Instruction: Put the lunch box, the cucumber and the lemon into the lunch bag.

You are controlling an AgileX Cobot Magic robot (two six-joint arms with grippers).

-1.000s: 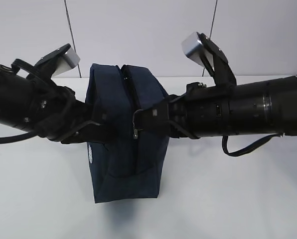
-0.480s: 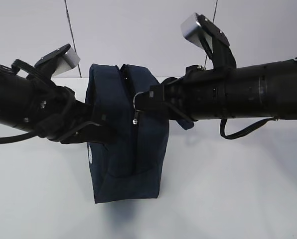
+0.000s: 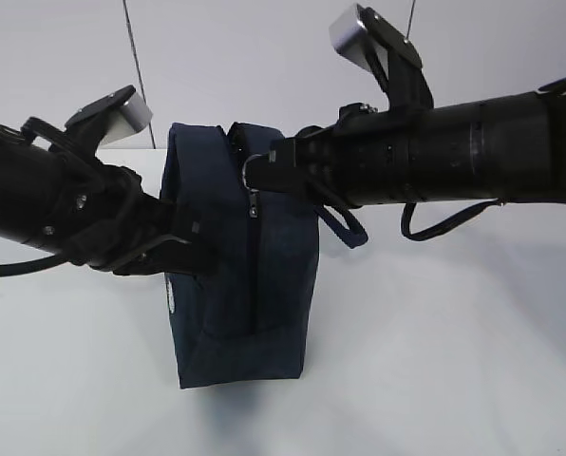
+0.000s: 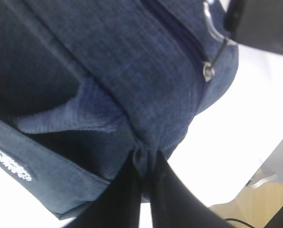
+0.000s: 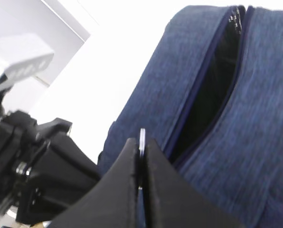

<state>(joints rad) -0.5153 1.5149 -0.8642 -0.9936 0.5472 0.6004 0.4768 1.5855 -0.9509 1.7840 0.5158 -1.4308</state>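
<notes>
A: Where does the lunch bag (image 3: 237,256) stand?

B: Upright on the white table (image 3: 435,361), its zippered face turned toward the exterior camera, between the two arms.

A: What does the left gripper (image 4: 144,159) do?

B: It meets the bag from the left. In the left wrist view its two dark fingers (image 4: 120,199) are pressed together on a fold of blue fabric at the bag's left side, about halfway up, so it is clenched on the bag. A small white label (image 4: 11,164) lies on the bag's side, left of that fold.

A: And the right gripper (image 5: 141,145)?

B: It reaches the bag from the right, near the top. Its fingers are closed flat on the metal ring pull (image 3: 251,171), whose rim shows between them in the right wrist view.

A: How does the zipper (image 5: 212,80) look?

B: Above the ring it is parted, showing a dark gap into the bag; below the ring it runs closed down the bag's face.

A: Anything else beside the bag?

B: A handle (image 3: 345,226) loops out at the bag's right, under the right arm.
</notes>
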